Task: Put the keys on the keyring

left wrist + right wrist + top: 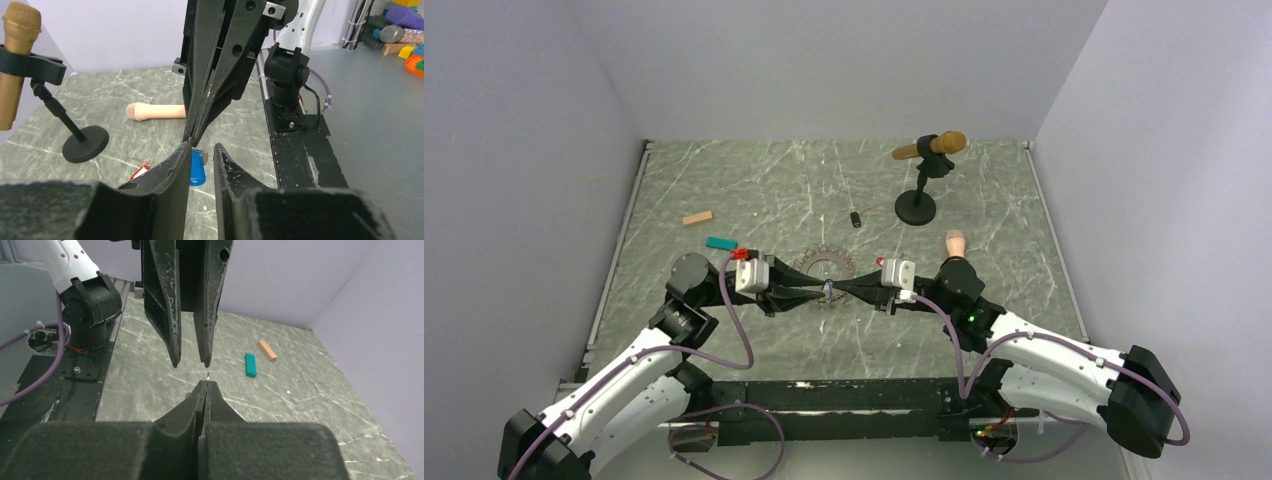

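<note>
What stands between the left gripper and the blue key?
No separate object does. In the left wrist view the blue key shows through the gap between the open fingers of the left gripper, and one finger partly hides it. Only the shut tips of the right gripper point down just above it, crowding the approach.

left gripper (202, 146): jaws a little apart | right gripper (192, 138): pinched together, tips just ahead of the pincer's left finger | blue key (197, 172): seen through the gap | red key (140, 171): lying left | microphone stand (86, 144): further left
</note>
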### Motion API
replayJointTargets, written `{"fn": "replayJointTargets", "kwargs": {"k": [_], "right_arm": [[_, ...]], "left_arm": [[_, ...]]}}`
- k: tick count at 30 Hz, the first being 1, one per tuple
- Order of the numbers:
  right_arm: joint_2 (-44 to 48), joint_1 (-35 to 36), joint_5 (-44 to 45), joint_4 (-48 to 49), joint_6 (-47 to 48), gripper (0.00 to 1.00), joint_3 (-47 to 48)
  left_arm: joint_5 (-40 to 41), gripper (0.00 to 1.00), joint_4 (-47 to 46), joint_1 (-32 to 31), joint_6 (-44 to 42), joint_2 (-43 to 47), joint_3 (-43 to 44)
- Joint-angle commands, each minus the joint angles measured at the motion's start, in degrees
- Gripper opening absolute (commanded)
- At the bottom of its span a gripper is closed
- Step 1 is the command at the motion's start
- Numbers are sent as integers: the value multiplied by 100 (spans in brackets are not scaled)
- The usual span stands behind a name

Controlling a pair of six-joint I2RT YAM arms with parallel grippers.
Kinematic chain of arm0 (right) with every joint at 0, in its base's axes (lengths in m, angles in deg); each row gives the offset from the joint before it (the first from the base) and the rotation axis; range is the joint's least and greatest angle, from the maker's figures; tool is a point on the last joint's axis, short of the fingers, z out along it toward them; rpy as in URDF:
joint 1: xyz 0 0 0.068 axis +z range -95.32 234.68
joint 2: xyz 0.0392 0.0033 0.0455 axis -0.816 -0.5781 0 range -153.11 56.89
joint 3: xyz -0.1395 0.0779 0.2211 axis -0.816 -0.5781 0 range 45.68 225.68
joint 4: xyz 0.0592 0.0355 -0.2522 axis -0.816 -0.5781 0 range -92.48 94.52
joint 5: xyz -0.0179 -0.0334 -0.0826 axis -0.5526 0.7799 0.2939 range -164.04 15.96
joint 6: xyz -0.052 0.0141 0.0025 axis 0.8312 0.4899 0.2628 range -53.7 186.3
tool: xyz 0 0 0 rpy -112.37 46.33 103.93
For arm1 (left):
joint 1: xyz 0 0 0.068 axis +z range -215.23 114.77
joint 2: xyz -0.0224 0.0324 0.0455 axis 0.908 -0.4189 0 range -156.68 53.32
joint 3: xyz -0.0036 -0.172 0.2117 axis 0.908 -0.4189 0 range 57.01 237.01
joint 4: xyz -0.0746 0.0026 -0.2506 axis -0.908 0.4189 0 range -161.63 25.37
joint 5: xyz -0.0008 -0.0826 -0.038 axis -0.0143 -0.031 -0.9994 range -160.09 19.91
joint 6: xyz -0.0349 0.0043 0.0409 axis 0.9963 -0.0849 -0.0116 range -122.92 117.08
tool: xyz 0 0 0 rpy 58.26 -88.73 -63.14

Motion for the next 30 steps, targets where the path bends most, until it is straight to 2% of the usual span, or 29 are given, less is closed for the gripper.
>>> {"fn": "replayJointTargets", "kwargs": {"k": [1,8,16,22,28,30], "right_arm": [[3,15,-76,300,-83,0,222],[-28,13,-121,299,-73,0,230],[-83,28,-153,294,-57,0,281],[-102,36,-153,273,-37,0,305],[-116,41,-163,268,-37,0,308],[-114,48,-166,273,-29,0,303]], "left_arm": [[316,27,281,-65,-444,11,263],[533,27,324,-71,-502,14,288],[300,18,330,-73,-447,-142,362],[292,17,460,-106,-537,-156,400],[251,0,638,-139,-635,-236,485],[263,0,699,-152,-667,-246,505]]}}
